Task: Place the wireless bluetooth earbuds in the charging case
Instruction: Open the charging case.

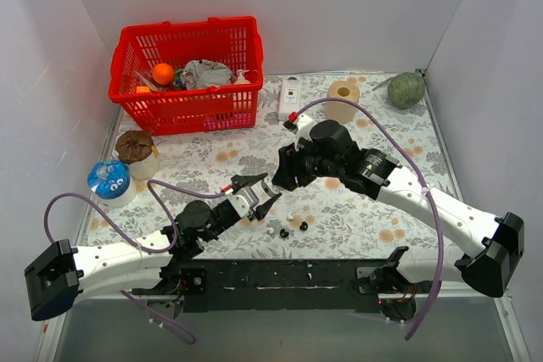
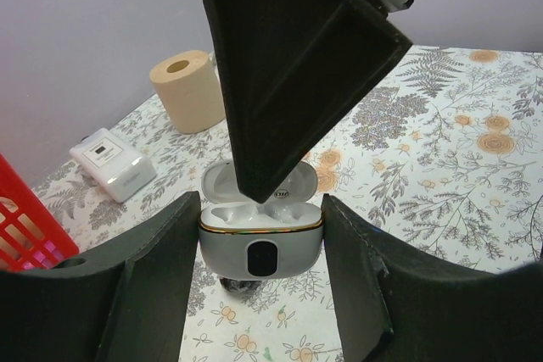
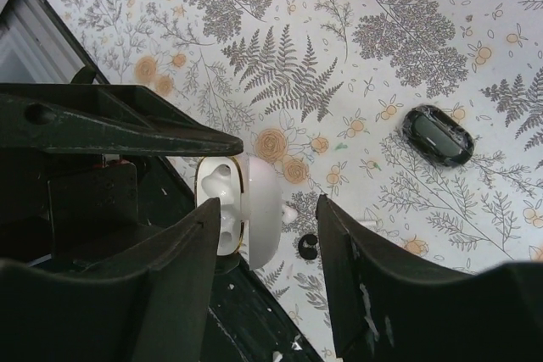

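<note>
My left gripper (image 2: 260,206) is shut on the white charging case (image 2: 261,242), holding it by its sides well above the table with the lid open. The right gripper (image 3: 270,203) hovers directly over the case with its jaws apart and the case showing between them. In the left wrist view one of its fingertips (image 2: 254,192) reaches down to the case's cavities. Several tiny earbuds lie loose on the cloth below: a white one (image 3: 288,214), a black one (image 3: 307,247), and more of them (image 1: 284,232) in the top view.
A black oval case (image 3: 437,135) lies on the floral cloth to the right. At the back stand a red basket (image 1: 187,74), a white box (image 1: 289,97), a paper roll (image 1: 344,101) and a green ball (image 1: 405,89). A brown-lidded cup (image 1: 137,152) stands at the left.
</note>
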`<state>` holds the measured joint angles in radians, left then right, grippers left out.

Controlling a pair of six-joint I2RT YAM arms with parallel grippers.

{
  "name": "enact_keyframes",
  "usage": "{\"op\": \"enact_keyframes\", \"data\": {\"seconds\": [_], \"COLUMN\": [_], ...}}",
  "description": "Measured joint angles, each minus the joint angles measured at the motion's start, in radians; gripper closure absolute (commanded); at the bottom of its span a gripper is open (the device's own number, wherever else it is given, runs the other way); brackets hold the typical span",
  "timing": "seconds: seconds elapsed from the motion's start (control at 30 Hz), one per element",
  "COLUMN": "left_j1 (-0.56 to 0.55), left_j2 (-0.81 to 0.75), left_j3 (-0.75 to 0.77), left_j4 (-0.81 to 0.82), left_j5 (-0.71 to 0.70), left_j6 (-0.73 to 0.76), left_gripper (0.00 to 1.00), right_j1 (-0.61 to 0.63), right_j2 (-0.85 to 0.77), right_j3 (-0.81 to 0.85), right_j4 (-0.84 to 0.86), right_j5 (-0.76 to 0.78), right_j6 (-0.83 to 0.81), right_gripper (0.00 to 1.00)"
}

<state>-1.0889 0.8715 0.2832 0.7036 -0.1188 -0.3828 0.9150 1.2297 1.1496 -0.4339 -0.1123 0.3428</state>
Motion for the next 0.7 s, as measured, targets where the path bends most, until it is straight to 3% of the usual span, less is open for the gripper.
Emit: {"op": "enact_keyframes", "data": {"seconds": [0.3,0.4,0.47,0.53,0.67,0.7], "left_j1": [0.000,0.000,0.000,0.000,0.000,0.000], "left_j2": [-0.019,-0.019,-0.018,-0.018,-0.017,-0.017], "left_j3": [0.000,0.000,0.000,0.000,0.000,0.000], "left_j4": [0.010,0.011,0.011,0.016,0.023,0.023], "left_j5": [0.000,0.000,0.000,0.000,-0.001,-0.001], "left_j6": [-0.008,-0.011,-0.014,-0.018,-0.041,-0.042], "left_gripper": [1.00,1.00,0.99,0.87,0.43,0.38], "right_j1": [-0.039,-0.039,-0.039,-0.039,-0.042,-0.042], "right_j2": [0.001,0.001,0.001,0.001,-0.005,-0.006], "right_j3": [-0.022,-0.029,-0.035,-0.035,-0.035,-0.035], "right_j4": [0.038,0.054,0.060,0.060,0.051,0.049], "right_j5": [-0.077,-0.092,-0.098,-0.101,-0.100,-0.100], "right_j6": [0.027,0.029,0.031,0.030,0.019,0.018], "right_gripper": [0.61,0.71,0.85,0.99,0.99,0.99]}}
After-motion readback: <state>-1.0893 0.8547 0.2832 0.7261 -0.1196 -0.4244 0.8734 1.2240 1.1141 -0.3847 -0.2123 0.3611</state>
